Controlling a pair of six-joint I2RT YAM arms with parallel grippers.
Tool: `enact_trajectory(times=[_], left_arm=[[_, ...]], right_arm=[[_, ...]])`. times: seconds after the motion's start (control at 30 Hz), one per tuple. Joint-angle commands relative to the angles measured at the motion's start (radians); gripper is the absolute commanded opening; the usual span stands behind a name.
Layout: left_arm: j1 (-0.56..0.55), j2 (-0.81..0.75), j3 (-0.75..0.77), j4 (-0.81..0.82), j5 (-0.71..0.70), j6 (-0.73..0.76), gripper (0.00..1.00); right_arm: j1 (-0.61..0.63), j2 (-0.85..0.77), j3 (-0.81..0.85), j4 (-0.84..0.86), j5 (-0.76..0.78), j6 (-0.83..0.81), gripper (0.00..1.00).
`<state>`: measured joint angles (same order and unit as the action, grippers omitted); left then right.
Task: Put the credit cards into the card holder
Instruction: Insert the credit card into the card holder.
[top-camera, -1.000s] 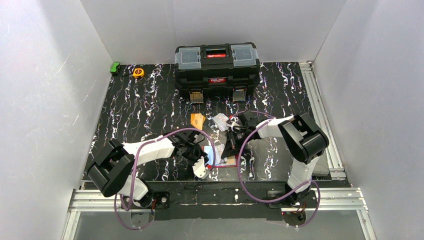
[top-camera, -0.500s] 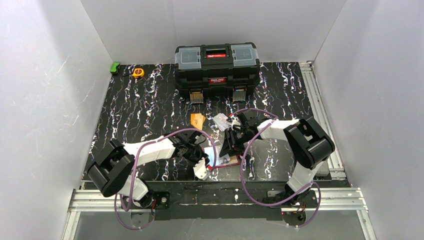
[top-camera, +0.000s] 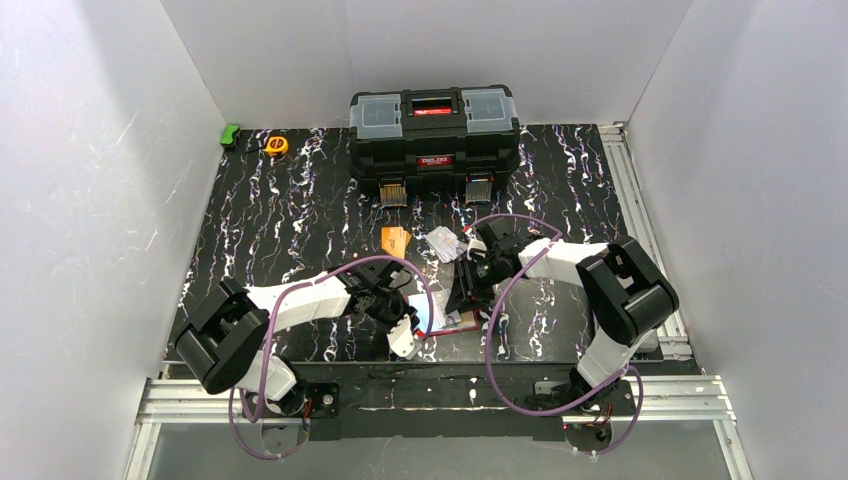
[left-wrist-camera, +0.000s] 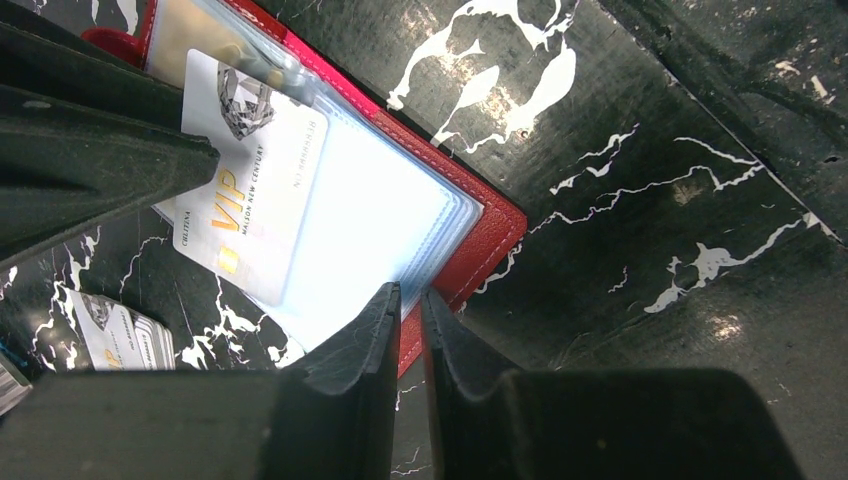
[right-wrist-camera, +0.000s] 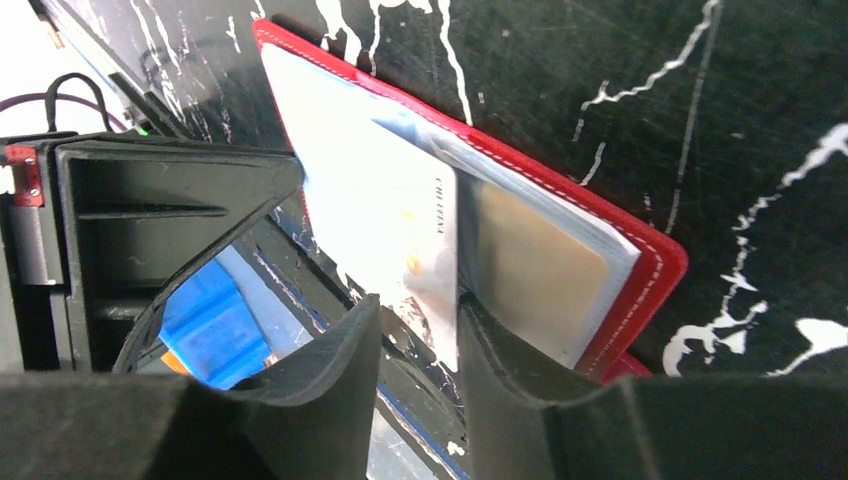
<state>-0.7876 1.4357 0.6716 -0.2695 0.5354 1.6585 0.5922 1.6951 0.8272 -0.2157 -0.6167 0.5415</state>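
Pinched the open card holder (left-wrist-camera: 490, 235) at its left edge with the left gripper (left-wrist-camera: 408, 295), jaws narrow. Loosely straddled with the half-parted right gripper (right-wrist-camera: 418, 308) one white credit card (right-wrist-camera: 400, 220), half pocketed, long axis pointing into the holder. Left spare cards (top-camera: 440, 242) farther back.

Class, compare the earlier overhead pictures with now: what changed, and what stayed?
The right arm swung its elbow rightward and nearer the front edge; the right gripper now stands open around the white card on the open card holder. The left gripper stays pinched on the holder's edge; toolbox and loose cards unmoved.
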Motion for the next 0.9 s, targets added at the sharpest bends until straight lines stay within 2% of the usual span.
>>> enact_trajectory(times=[0.0, 0.2, 0.4, 0.7, 0.73, 0.8, 0.87], left_arm=[[-0.006, 0.004, -0.008, -0.078, 0.046, -0.023, 0.13], [-0.007, 0.001, -0.015, -0.076, 0.048, -0.023, 0.12], [-0.007, -0.005, -0.024, -0.075, 0.047, -0.018, 0.12], [-0.013, -0.005, -0.016, -0.077, 0.047, -0.026, 0.12], [-0.014, -0.002, -0.013, -0.077, 0.047, -0.030, 0.12], [-0.016, 0.000, -0.009, -0.077, 0.047, -0.035, 0.12], [-0.017, 0.004, -0.004, -0.077, 0.047, -0.038, 0.12]], right_arm=[[-0.004, 0.002, -0.041, -0.023, 0.103, -0.043, 0.38], [-0.005, 0.025, -0.073, 0.057, 0.050, 0.002, 0.15], [-0.019, 0.021, -0.131, 0.132, 0.019, 0.041, 0.01], [-0.026, 0.030, -0.143, 0.176, 0.001, 0.063, 0.01], [-0.022, 0.033, -0.140, 0.175, -0.001, 0.058, 0.03], [-0.008, 0.036, -0.129, 0.164, -0.012, 0.044, 0.14], [0.015, 0.039, -0.110, 0.133, 0.006, 0.024, 0.18]])
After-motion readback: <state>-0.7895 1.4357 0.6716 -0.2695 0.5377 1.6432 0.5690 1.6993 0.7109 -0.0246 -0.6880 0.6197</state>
